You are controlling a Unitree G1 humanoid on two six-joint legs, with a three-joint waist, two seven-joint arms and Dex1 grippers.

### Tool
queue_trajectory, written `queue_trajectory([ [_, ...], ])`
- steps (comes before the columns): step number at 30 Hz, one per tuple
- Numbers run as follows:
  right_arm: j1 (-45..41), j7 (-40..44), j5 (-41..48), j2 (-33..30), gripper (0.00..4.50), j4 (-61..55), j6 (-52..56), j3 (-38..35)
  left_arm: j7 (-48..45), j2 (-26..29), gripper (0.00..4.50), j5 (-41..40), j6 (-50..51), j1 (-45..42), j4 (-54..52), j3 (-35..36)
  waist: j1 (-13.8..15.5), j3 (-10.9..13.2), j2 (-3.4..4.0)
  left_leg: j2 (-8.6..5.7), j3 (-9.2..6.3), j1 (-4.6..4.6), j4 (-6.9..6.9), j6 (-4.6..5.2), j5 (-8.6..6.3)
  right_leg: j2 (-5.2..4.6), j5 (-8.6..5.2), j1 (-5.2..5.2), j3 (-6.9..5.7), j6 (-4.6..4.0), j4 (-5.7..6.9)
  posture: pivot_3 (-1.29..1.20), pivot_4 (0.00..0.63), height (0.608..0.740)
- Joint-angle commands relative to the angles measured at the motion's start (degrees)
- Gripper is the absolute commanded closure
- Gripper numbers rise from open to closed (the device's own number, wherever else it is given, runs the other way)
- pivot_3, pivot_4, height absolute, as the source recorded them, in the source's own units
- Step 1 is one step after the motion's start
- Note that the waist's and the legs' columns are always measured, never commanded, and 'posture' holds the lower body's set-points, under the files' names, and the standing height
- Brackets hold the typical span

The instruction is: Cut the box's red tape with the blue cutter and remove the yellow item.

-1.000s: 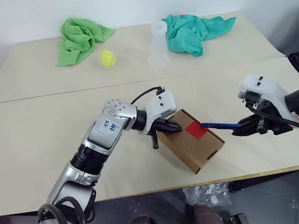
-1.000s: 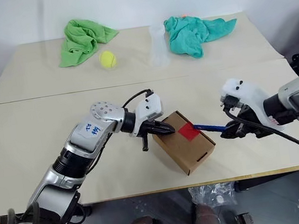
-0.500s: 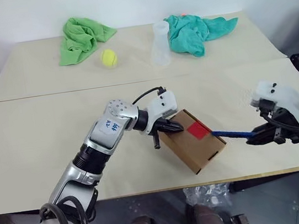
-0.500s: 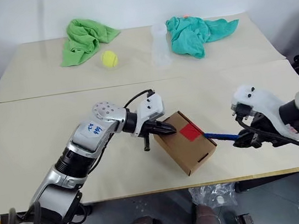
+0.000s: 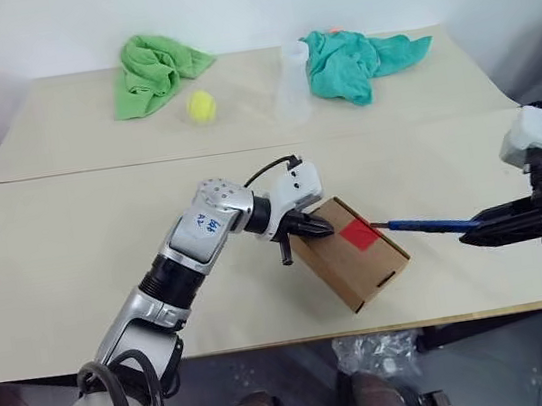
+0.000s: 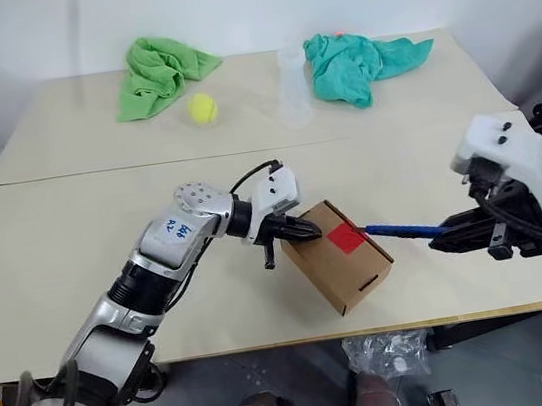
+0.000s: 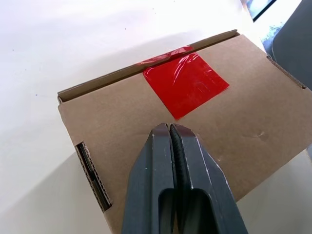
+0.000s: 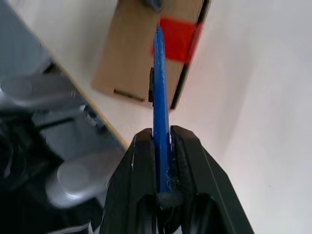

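The brown box (image 5: 351,257) lies closed near the table's front edge, with the red tape (image 5: 359,235) across its lid and over the far-right edge. My left gripper (image 5: 320,226) is shut, its tips pressed on the lid's left end; the left wrist view shows them (image 7: 170,127) just short of the tape (image 7: 185,84). My right gripper (image 5: 469,233) is shut on the blue cutter (image 5: 421,226), held sloping steeply down, right of the box. The cutter's tip sits just beside the tape's right edge. In the right wrist view the cutter (image 8: 160,97) points at the tape (image 8: 178,31). The yellow item is hidden.
At the back of the table lie a green cloth (image 5: 151,68), a tennis ball (image 5: 201,106), a clear plastic cup (image 5: 292,84) and a teal cloth (image 5: 356,55). The table's front edge (image 5: 271,344) runs close under the box.
My right gripper has drawn back to the right and risen with the cutter. The left gripper and the box have stayed put.
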Motion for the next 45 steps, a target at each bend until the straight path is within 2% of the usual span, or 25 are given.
queue_trajectory([
  [1,6.48,-5.9,-7.19,6.56,4.19,-0.84,-7.51,-7.99,0.85,0.52,4.41,4.95,0.27,1.54,5.26,-3.79,0.28,-0.08,-0.13,-0.01,0.0,0.0,-0.02,0.02,0.02,0.0,0.06,0.0,0.0,0.0,-0.03,0.0,0.15,0.74],
  [3,11.89,-8.91,-11.55,11.35,4.19,-1.13,-13.99,-7.95,0.68,0.28,4.41,5.01,-0.15,1.36,5.76,-3.9,0.41,-0.1,-0.11,-0.02,0.03,0.0,-0.01,0.01,0.03,0.02,0.1,0.02,0.0,0.04,-0.06,0.0,0.15,0.74],
  [6,20.39,-14.82,-19.73,20.35,4.19,1.21,-25.56,-3.94,0.47,0.01,4.41,5.21,-0.67,1.26,5.79,-4.02,0.59,-0.29,-0.38,-0.07,0.08,0.04,-0.13,-0.02,0.11,0.24,0.12,0.01,-0.07,0.06,-0.01,0.0,0.15,0.74],
  [9,23.73,-17.75,-23.22,26.82,4.19,5.98,-31.46,-0.04,0.27,0.08,4.41,5.28,-0.68,1.21,5.36,-3.78,0.39,-0.39,0.04,-0.14,0.24,0.05,-0.11,0.07,0.16,0.4,0.22,0.02,-0.12,0.22,0.06,0.0,0.15,0.74],
  [13,24.99,-20.24,-26.22,31.78,3.04,9.96,-37.11,2.3,0.51,0.18,4.5,5.33,-0.61,1.16,4.75,-2.96,0.31,-0.41,0.18,-0.16,0.28,0.11,-0.1,0.15,0.21,0.4,0.23,0.02,-0.07,0.22,-0.07,0.0,0.15,0.74],
  [16,25.38,-21.39,-27.22,33.3,1.96,10.74,-40.27,1.17,0.57,0.75,4.5,3.98,0.35,0.9,3.3,-0.6,0.27,-0.42,0.23,-0.15,0.28,0.11,-0.11,0.17,0.22,0.4,0.22,0.0,-0.04,0.2,-0.07,0.0,0.15,0.74],
  [19,26.54,-20.13,-26.73,31.9,0.85,8.58,-41.35,-0.75,-0.61,2.4,4.5,1.85,3.28,0.16,0.73,2.34,0.08,-0.41,0.25,-0.14,0.27,0.02,-0.12,0.19,0.22,0.42,0.21,-0.09,-0.03,0.19,-0.05,0.0,0.15,0.74],
  [22,26.37,-18.59,-27.45,28.6,0.05,6.96,-42.64,-0.97,-2.8,5.14,4.5,-0.96,8.5,-1.12,-3.03,5.39,-0.57,-0.33,0.37,-0.11,0.28,-0.05,-0.15,0.2,0.22,0.48,0.21,-0.17,-0.03,0.18,0.0,0.0,0.15,0.74],
  [29,17.41,-16.88,-25.65,24.38,0.05,7.77,-40.13,6.26,-5.56,12.11,4.5,-3.64,15.05,-0.94,-9.13,7.32,-1.2,-0.12,0.4,0.04,0.32,-0.13,-0.25,0.18,0.23,0.77,0.2,-0.25,0.05,0.15,0.02,0.0,0.15,0.74],
  [35,10.89,-15.72,-28.53,24.35,2.01,12.58,-41.04,17.14,-6.49,16.37,4.5,-6.14,21.13,5.14,-17.85,5.18,-0.97,-0.09,0.42,0.0,0.3,-0.2,-0.33,0.23,0.17,0.78,0.17,-0.29,0.04,0.1,-0.06,0.0,0.15,0.74],
  [40,6.82,-10.63,-29.91,23.46,3.86,15.29,-42.94,24.72,-1.08,13.74,4.5,-8.73,27.01,10.11,-24.42,6.7,-0.87,-0.01,0.29,-0.08,0.26,-0.32,-0.29,0.35,0.1,0.75,0.18,-0.27,0.04,0.13,-0.24,0.0,0.15,0.74],
  [42,4.75,-8.68,-29.38,23.59,4.48,15.25,-42.14,26.84,3.52,10.32,4.5,-8.49,27.81,11.6,-24.7,7.41,-0.96,-0.01,0.3,-0.07,0.28,-0.32,-0.31,0.35,0.09,0.77,0.21,-0.26,0.03,0.18,-0.32,0.0,0.15,0.74],
  [45,3.56,-5.27,-28.8,22.7,4.48,13.91,-41.15,29.36,9.92,5.38,4.5,-7.41,27.35,12.66,-23.03,8.74,-0.83,0.0,0.29,-0.04,0.27,-0.32,-0.27,0.32,0.11,0.81,0.24,-0.21,-0.01,0.25,-0.36,0.0,0.15,0.74],
])
